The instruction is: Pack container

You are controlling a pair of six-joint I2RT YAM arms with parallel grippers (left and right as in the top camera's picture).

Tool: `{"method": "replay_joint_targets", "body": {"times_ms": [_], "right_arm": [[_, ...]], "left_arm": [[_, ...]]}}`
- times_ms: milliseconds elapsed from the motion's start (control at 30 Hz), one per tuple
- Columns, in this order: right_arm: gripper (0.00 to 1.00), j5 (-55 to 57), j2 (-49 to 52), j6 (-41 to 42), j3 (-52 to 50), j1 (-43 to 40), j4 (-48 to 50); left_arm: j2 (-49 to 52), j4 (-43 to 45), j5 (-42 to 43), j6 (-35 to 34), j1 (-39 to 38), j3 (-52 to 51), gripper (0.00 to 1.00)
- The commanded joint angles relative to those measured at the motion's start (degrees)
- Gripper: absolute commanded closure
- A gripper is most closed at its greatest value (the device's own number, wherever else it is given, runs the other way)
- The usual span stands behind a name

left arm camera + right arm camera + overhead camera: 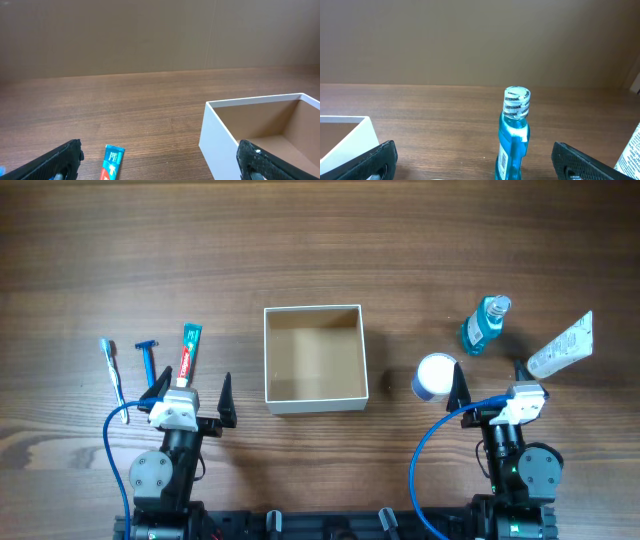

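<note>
The container [316,404] sits at the centre of the table [320,240], open-topped, showing only its tan cardboard floor. At its 9 o'clock lie a toothpaste tube [189,355], a blue razor [150,360] and a toothbrush [113,370]. At 3 o'clock is a white-lidded jar [435,374], with a Listerine mouthwash bottle [484,326] and a white tube [561,347] toward 2 o'clock. The left hand [195,380] and right hand [489,370] both gape wide, holding nothing. The left wrist view cuts off the toothpaste tube's lower end and the container's right side; the right wrist view crops the bottle's base.

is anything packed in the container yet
No, the container shows only its bare tan floor in the overhead view.
</note>
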Motion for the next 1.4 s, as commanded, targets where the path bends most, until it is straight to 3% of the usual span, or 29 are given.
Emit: {"method": "replay_joint_targets", "body": {"times_ms": [0, 967, 1033, 1100, 1167, 1267, 1367], "right_arm": [[0.0, 0.35, -0.15, 0.59, -0.07, 0.13, 0.17], [0.0, 0.31, -0.15, 0.72, -0.07, 0.13, 0.17], [0.0, -0.15, -0.15, 5.4, -0.07, 0.13, 0.24], [0.0, -0.22, -0.11, 12.02, -0.07, 0.13, 0.2], [0.0, -3.54, 0.52, 12.17, 0.39, 0.13, 0.0], [0.0, -5.25, 4.09, 7.45, 4.33, 0.13, -1.92], [0.0, -6.14, 12.55, 3.32, 14.67, 0.13, -6.69]], "left_arm": [[-0.52, -0.26, 0.92, 0.83, -0.37, -0.28, 0.0], [-0.52, -0.15, 0.9, 0.83, -0.37, -0.28, 0.0], [-0.52, -0.22, 0.92, 0.83, -0.37, -0.28, 0.0], [-0.42, -0.17, 0.94, -1.64, -0.37, -0.28, 0.0], [-0.42, 1.11, 0.9, -5.03, -0.35, -0.22, 0.0], [-0.31, -2.03, -1.01, -11.72, -0.37, 1.44, 0.0], [2.01, -8.17, -1.97, -12.28, -0.37, 8.35, 0.0]]}}
